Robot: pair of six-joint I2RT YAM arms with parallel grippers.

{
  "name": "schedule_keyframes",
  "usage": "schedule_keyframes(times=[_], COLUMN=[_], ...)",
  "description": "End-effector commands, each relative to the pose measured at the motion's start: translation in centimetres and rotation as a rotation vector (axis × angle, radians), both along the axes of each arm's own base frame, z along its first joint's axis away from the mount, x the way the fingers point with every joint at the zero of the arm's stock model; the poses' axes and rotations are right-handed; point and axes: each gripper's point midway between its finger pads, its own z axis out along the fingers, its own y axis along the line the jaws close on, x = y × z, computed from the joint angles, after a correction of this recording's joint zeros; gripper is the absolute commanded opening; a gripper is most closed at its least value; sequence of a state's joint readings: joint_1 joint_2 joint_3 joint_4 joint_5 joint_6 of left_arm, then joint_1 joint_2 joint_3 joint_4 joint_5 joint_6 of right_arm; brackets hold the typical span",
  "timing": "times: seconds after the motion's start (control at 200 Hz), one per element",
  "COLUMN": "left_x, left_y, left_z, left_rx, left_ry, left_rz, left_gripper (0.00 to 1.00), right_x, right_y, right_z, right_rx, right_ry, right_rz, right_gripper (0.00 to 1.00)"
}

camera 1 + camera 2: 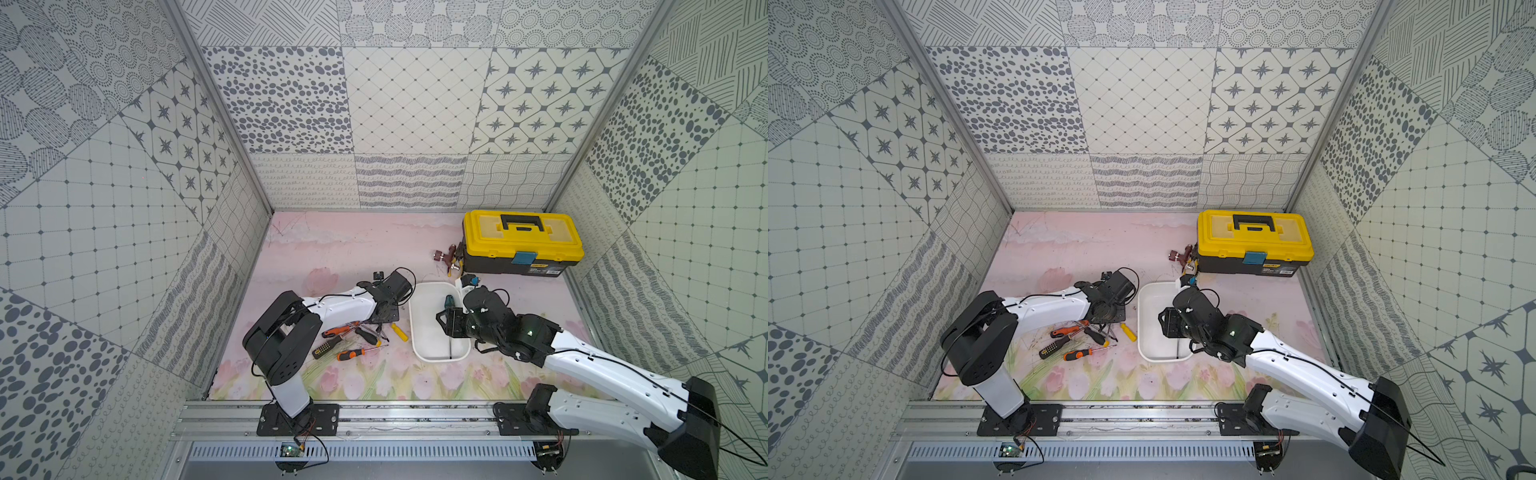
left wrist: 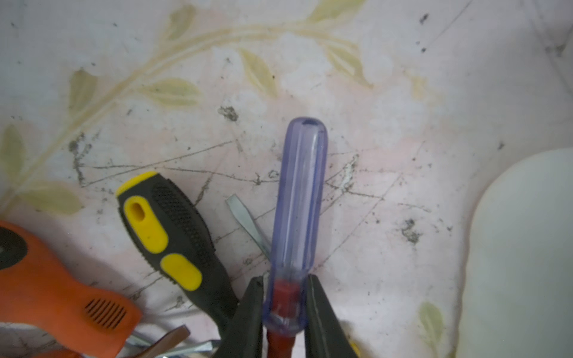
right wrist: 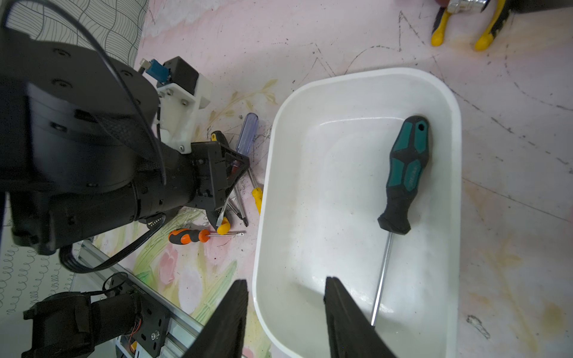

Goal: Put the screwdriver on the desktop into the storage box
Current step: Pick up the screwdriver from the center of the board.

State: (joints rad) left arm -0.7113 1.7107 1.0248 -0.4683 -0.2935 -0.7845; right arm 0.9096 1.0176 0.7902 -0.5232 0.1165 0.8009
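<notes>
In both top views, patterned walls close the counter point(image 1: 332, 249) in on three sides and a metal rail runs along the front. Its far half lies bare apart from a yellow-lidded toolbox point(image 1: 521, 237) in the far right corner and a few tools just left of it. The storage box point(image 1: 424, 332) stands mid-counter, its long side running front to back, with a strip of bare counter to its right. A heap of screwdrivers point(image 1: 357, 336) lies just beside its left wall, and the left end effector point(image 1: 382, 322) sits low over that heap. The right end effector point(image 1: 449, 328) hangs over the box, above a green-handled screwdriver point(image 1: 449, 301) lying inside.

In the left wrist view, the left end effector's fingers point(image 2: 248, 310) press on both sides of the neck of a clear blue screwdriver point(image 2: 299, 198) that lies on the counter. Its handle points away from the wrist across scratched, bare surface. A black-and-yellow handle point(image 2: 167, 229) lies just beside it, and the box's rounded rim point(image 2: 521, 248) is near on the other side.

In the right wrist view, the right end effector point(image 3: 285, 310) is spread wide with nothing between its fingers. One finger shows over the counter and the other over the box floor. The green-handled screwdriver point(image 3: 406, 173) lies along the box's right wall, apart from both fingers. The clear blue screwdriver point(image 3: 248, 130) lies outside the box, near its left wall.
</notes>
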Motion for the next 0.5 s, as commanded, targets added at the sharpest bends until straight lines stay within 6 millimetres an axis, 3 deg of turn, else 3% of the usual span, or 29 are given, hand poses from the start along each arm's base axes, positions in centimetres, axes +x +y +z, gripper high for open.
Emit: schedule_keyframes(times=[0.0,0.135,0.195,0.395,0.49], left_x=[-0.5,-0.9,-1.2,-4.0,-5.4], left_y=[0.8,1.1,0.2,-6.5,-8.0], left_z=[3.1,8.6,11.2,20.0,22.8], left_rx=[-0.045,-0.165,-0.296,-0.936,-1.185], left_ry=[-0.044,-0.170,-0.230,-0.339,-0.344], left_rz=[0.049,0.082,0.063,-0.142,-0.192], left_gripper=[0.00,0.00,0.00,0.00,0.00], right_x=[-0.1,-0.7,-1.2,-3.8,-4.2], right_y=[1.2,2.9,4.1,7.3,7.8], right_z=[1.7,2.7,3.6,7.1,7.9], right_rx=[0.070,0.129,0.194,0.425,0.475], right_ry=[-0.033,-0.047,-0.057,-0.087,-0.097], right_rz=[0.033,0.110,0.169,0.371,0.403], right_gripper=[0.46,0.46,0.48,0.67,0.73])
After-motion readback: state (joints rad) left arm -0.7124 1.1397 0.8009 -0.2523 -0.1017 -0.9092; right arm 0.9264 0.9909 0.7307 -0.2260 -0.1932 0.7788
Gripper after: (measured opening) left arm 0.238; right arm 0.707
